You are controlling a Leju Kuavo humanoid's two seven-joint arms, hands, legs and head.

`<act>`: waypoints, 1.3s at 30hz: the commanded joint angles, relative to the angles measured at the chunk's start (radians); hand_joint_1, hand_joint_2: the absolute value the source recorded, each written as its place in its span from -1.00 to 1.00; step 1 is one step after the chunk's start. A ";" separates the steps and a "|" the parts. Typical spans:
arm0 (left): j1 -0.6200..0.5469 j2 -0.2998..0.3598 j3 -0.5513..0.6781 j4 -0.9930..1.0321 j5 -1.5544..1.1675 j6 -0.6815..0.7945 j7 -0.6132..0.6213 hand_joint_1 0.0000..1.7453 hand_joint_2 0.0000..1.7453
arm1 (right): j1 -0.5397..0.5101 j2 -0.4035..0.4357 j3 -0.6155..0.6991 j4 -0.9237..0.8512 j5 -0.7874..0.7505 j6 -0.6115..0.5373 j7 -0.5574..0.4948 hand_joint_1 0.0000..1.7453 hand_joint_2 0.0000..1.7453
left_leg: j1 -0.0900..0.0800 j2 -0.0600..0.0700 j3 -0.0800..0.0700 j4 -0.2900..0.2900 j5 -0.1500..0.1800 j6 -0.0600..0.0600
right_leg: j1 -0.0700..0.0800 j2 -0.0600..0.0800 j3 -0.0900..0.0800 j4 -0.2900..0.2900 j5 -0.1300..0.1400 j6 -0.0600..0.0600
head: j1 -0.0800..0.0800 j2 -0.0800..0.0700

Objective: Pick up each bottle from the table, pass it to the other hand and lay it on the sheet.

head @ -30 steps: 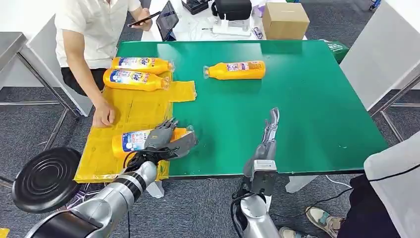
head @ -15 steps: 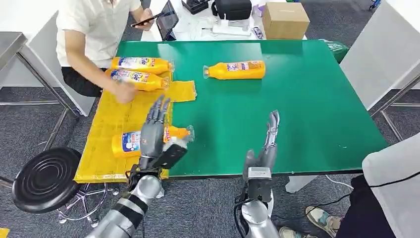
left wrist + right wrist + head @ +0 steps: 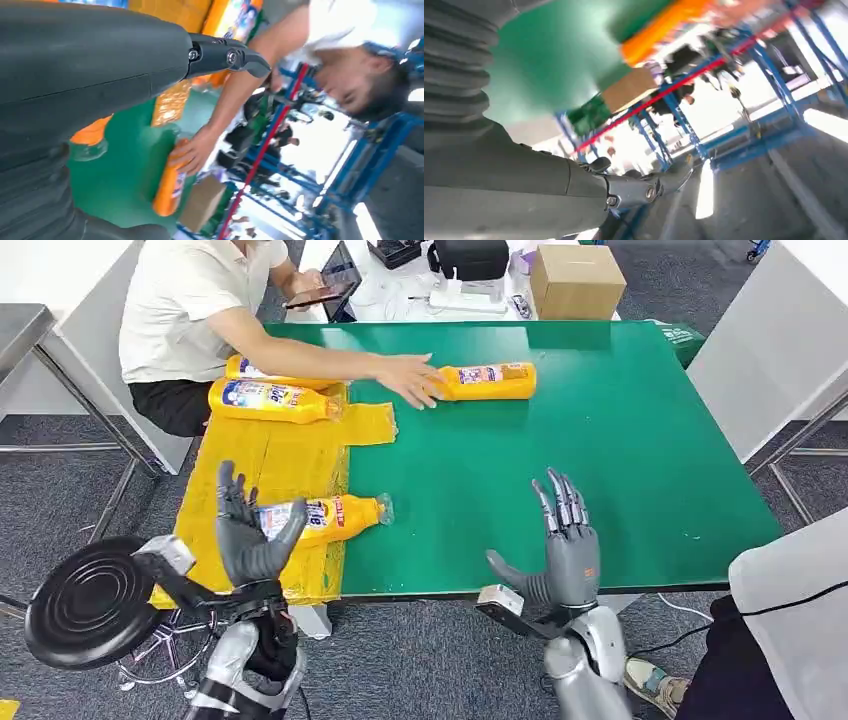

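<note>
Three orange bottles lie on the yellow sheet (image 3: 260, 465) at the table's left: two (image 3: 272, 398) at its far end and one (image 3: 322, 516) at the near end with its cap over the green top. A fourth orange bottle (image 3: 485, 380) (image 3: 171, 187) lies on the green table (image 3: 620, 440) at the back, with a person's hand (image 3: 410, 377) on its cap end. My left hand (image 3: 247, 530) is raised off the near left edge, fingers spread, holding nothing. My right hand (image 3: 562, 545) is raised at the near edge, fingers spread and empty.
A person in a white shirt (image 3: 190, 300) leans over the table's far left corner, arm stretched across the table. A black round stool (image 3: 92, 598) stands at the near left. A cardboard box (image 3: 575, 278) and gear sit behind the table. A white table (image 3: 770, 340) stands right.
My left hand let go of the near bottle and drew back off the table edge; the right hand sank and rolled from edge-on to show its broad side. The person's hand moved from the sheet to the far bottle.
</note>
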 commanded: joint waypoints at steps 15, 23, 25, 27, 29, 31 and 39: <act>0.024 0.039 -0.021 0.015 -0.249 0.238 -0.053 -1.00 1.00 | -0.274 -0.193 -0.068 0.457 0.331 0.000 0.321 -1.00 1.00 | 0.001 0.002 0.004 -0.001 0.000 -0.001 | 0.001 0.001 0.003 -0.002 0.001 -0.001 | 0.000 0.000; 0.016 0.040 -0.062 0.050 -0.334 0.264 -0.050 -1.00 1.00 | -0.449 -0.186 0.101 0.732 0.323 0.001 0.436 -1.00 1.00 | 0.000 0.005 0.002 0.000 0.000 -0.001 | 0.000 0.003 0.001 -0.001 0.001 -0.001 | 0.000 0.000; 0.016 0.038 -0.062 0.053 -0.337 0.264 -0.052 -1.00 1.00 | -0.465 -0.185 0.110 0.759 0.320 0.000 0.442 -1.00 1.00 | 0.000 0.005 0.003 -0.001 0.000 -0.001 | 0.001 0.003 0.002 -0.001 0.001 -0.002 | 0.000 0.000; 0.016 0.038 -0.062 0.053 -0.337 0.264 -0.052 -1.00 1.00 | -0.465 -0.185 0.110 0.759 0.320 0.000 0.442 -1.00 1.00 | 0.001 0.005 0.004 -0.001 0.000 -0.001 | 0.001 0.003 0.003 -0.001 0.001 -0.002 | 0.000 0.000; 0.014 0.038 -0.062 0.056 -0.342 0.263 -0.053 -1.00 1.00 | -0.484 -0.182 0.119 0.805 0.308 0.024 0.449 -1.00 1.00 | 0.001 0.003 0.004 -0.001 0.000 -0.001 | 0.001 0.001 0.004 -0.001 0.001 -0.002 | 0.000 0.000; 0.004 0.037 -0.070 0.067 -0.346 0.255 -0.050 -1.00 1.00 | -0.503 -0.173 0.116 0.830 0.277 0.054 0.433 -1.00 1.00 | 0.000 0.002 0.003 -0.001 0.000 -0.001 | 0.001 0.001 0.002 -0.001 0.000 -0.001 | 0.000 0.000; -0.038 0.020 -0.103 0.116 -0.345 0.236 -0.046 -1.00 1.00 | -0.534 -0.108 0.145 0.888 0.239 0.126 0.436 -1.00 1.00 | 0.001 0.004 0.003 0.000 0.000 -0.002 | 0.001 0.002 0.002 0.000 0.000 -0.003 | 0.000 0.000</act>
